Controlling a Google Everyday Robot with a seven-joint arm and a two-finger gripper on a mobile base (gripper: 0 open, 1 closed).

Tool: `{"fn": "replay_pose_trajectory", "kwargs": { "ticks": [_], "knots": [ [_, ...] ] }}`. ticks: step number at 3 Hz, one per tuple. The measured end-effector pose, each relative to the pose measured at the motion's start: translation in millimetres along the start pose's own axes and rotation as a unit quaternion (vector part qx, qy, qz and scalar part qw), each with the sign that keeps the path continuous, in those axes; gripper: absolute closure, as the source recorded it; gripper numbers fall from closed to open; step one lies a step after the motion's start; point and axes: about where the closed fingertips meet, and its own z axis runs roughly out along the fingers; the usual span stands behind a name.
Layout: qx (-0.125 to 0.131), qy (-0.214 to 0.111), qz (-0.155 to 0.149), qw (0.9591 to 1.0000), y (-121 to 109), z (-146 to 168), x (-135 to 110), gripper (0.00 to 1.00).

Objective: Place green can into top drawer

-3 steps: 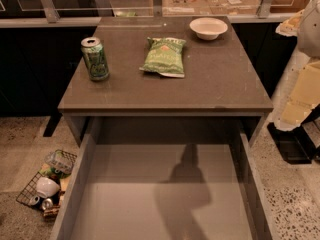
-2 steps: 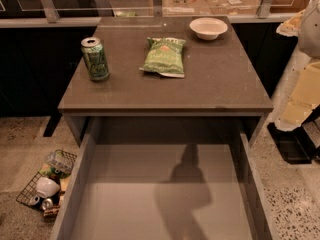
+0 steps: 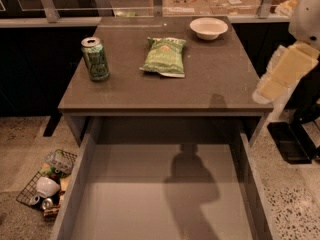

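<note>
The green can (image 3: 95, 59) stood upright at ten o'clock on the table (image 3: 220, 79), apart from the chip bag (image 3: 164, 56) and white bowl (image 3: 208, 28), which left room for a grasp. The top drawer (image 3: 125, 199) lay pulled open at six o'clock, ready to receive it. The gripper (image 3: 282, 74) hung beside the table's edge at three o'clock (open or closed, I couldn't tell).

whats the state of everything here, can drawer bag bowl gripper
green can: upright on the table, left side, not held
top drawer: pulled open, nothing in the visible part
chip bag: lying flat, mid-table
bowl: upright, back right
gripper: in view at right, beside the table's edge
</note>
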Motion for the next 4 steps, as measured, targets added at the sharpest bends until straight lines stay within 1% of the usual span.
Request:
{"fn": "replay_pose_trajectory", "kwargs": {
  "ticks": [1, 2, 3, 4],
  "knots": [
    [0.038, -0.110, 0.006, 0.9932, -46, 20, -40, 0.00],
    [0.054, -0.248, 0.003, 0.9673, -81, 51, -95, 0.00],
    [0.052, -0.364, 0.022, 0.9295, -94, 74, -138, 0.00],
    [0.018, -0.450, 0.059, 0.8911, -82, 102, -173, 0.00]
  ]
}}
